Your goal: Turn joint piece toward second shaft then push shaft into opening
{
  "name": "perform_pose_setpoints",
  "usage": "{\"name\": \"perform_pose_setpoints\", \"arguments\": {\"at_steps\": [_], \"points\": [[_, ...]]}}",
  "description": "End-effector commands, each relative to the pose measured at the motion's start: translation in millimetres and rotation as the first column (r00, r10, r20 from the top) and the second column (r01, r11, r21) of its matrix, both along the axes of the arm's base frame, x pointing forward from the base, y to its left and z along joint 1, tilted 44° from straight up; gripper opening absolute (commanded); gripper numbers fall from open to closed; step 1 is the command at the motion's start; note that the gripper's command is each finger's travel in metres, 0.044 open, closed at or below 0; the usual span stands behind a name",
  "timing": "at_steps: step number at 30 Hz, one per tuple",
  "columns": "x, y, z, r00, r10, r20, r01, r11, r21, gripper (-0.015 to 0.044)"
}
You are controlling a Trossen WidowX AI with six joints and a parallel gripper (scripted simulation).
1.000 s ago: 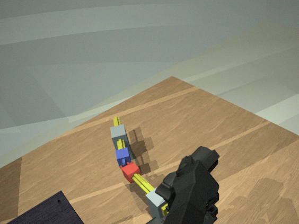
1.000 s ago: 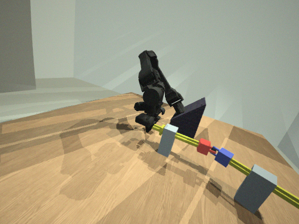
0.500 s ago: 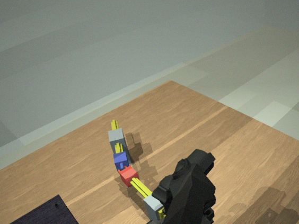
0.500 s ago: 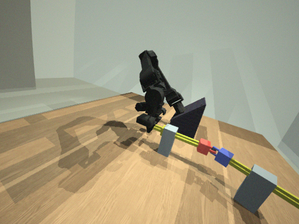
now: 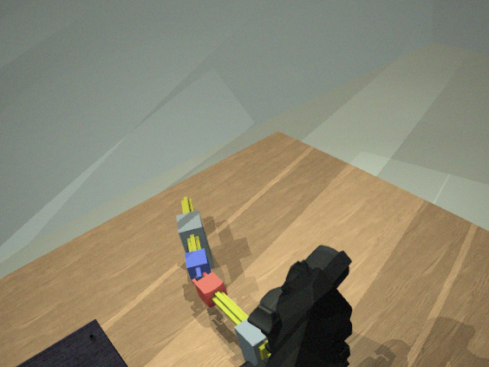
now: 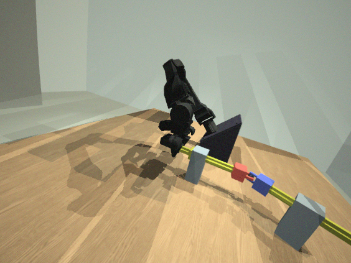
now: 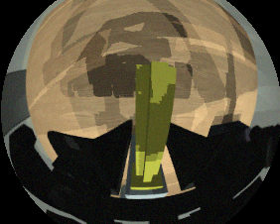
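The red joint piece (image 5: pixel 210 284) (image 6: pixel 239 172) is hinged to a blue piece (image 5: pixel 197 258) (image 6: pixel 262 184) on the end of the first yellow shaft (image 5: pixel 193 243) (image 6: pixel 281 196), which runs through the larger grey block (image 5: pixel 189 223) (image 6: pixel 300 221). The second yellow shaft (image 5: pixel 231 308) (image 6: pixel 219 163) (image 7: pixel 156 99) runs through the smaller grey block (image 5: pixel 251 337) (image 6: pixel 197 165) and its front end meets the red piece's opening. Its thicker yellow collar is close to that block. My gripper (image 6: pixel 177 148) (image 7: pixel 147 123) is partly open, its fingers on either side of the second shaft's rear part, with narrow gaps beside the shaft.
A dark panel stands on the wooden table (image 5: pixel 277 183) (image 6: pixel 124 224), beside the shafts. The arm rises above the smaller block. Shadows of the arm and shafts fall across the table.
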State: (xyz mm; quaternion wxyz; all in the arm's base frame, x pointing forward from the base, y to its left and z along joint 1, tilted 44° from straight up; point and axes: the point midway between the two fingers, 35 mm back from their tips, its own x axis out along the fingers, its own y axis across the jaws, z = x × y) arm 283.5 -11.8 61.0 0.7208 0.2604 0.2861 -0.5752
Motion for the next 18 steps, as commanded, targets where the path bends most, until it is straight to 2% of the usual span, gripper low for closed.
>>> {"name": "perform_pose_setpoints", "arguments": {"at_steps": [1, 7, 18], "points": [[0.1, 0.1, 0.2, 1.000, 0.001, 0.001, -0.001, 1.000, 0.000, 0.0277], [0.1, 0.1, 0.2, 1.000, 0.001, 0.001, -0.001, 1.000, 0.000, 0.0434], [0.1, 0.1, 0.2, 1.000, 0.001, 0.001, -0.001, 1.000, 0.000, 0.0440]]}}
